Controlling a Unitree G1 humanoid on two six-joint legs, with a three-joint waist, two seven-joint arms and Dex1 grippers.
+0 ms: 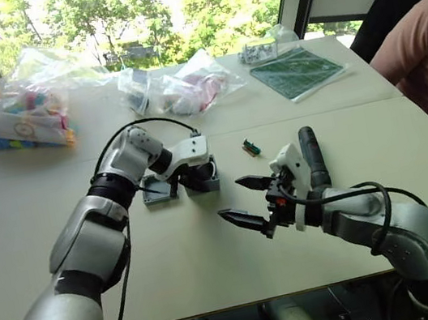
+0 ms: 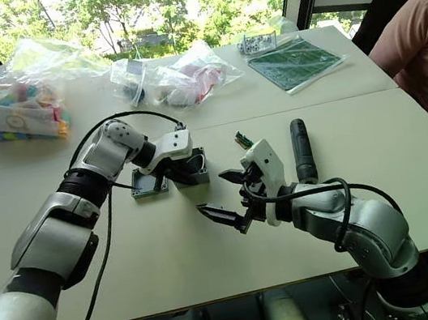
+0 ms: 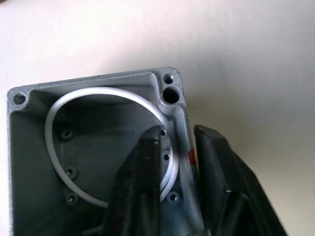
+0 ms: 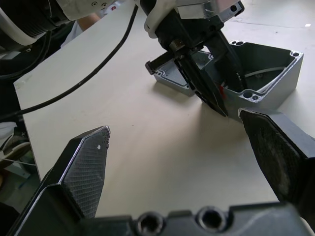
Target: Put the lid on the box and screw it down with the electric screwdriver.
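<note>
Nearest, right gripper (image 1: 247,199): fingers spread wide, holding nothing, hovering over the table (image 1: 214,258).
Left gripper (image 3: 178,147): pinched on the box (image 1: 206,173) wall, one finger inside, one outside.
Box: open, white wire coiled inside.
Lid (image 1: 157,191): flat, just beside the box.
Electric screwdriver (image 1: 312,156): lying beyond the right gripper.
Far: plastic bags (image 1: 27,101).
</note>
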